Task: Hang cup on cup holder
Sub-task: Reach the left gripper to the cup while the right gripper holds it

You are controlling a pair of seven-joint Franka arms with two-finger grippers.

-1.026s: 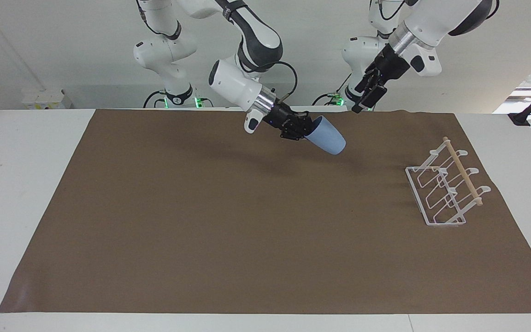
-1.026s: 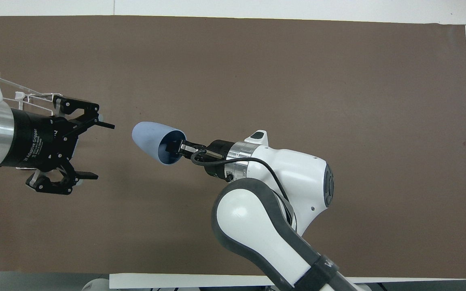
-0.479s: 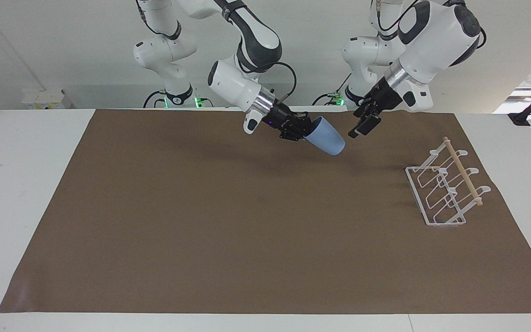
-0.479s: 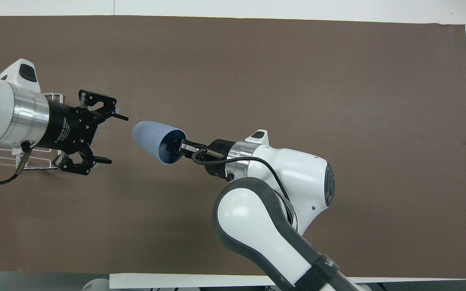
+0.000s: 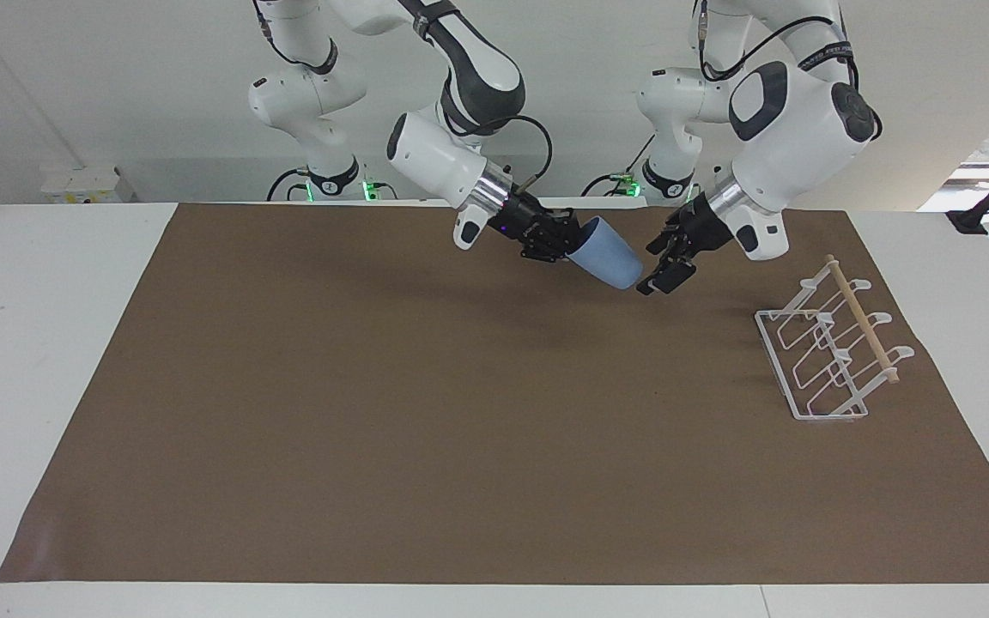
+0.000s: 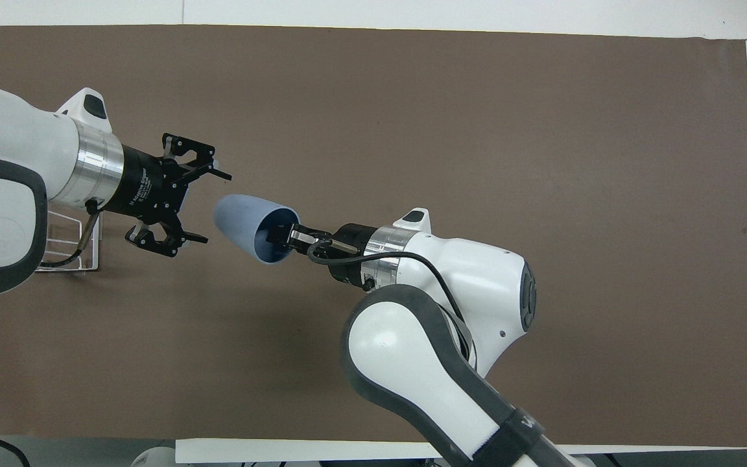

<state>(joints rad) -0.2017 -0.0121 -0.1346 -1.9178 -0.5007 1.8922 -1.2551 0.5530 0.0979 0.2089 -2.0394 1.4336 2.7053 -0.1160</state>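
Observation:
The light blue cup (image 5: 608, 259) is held in the air over the brown mat, tilted on its side with its base toward the left arm's end. My right gripper (image 5: 569, 242) is shut on the cup's rim, with one finger inside the cup, as the overhead view (image 6: 279, 235) shows. My left gripper (image 5: 654, 278) is open and empty, level with the cup's base and just short of it; the cup (image 6: 241, 219) lies in line with its open fingers (image 6: 217, 207). The white wire cup holder (image 5: 829, 354) stands on the mat toward the left arm's end, partly hidden under the left arm in the overhead view (image 6: 62, 241).
A brown mat (image 5: 374, 386) covers most of the white table (image 5: 48, 343). Only the cup holder stands on it.
My left gripper has come down and moved toward the cup's base, still open. My right gripper and the cup have hardly moved.

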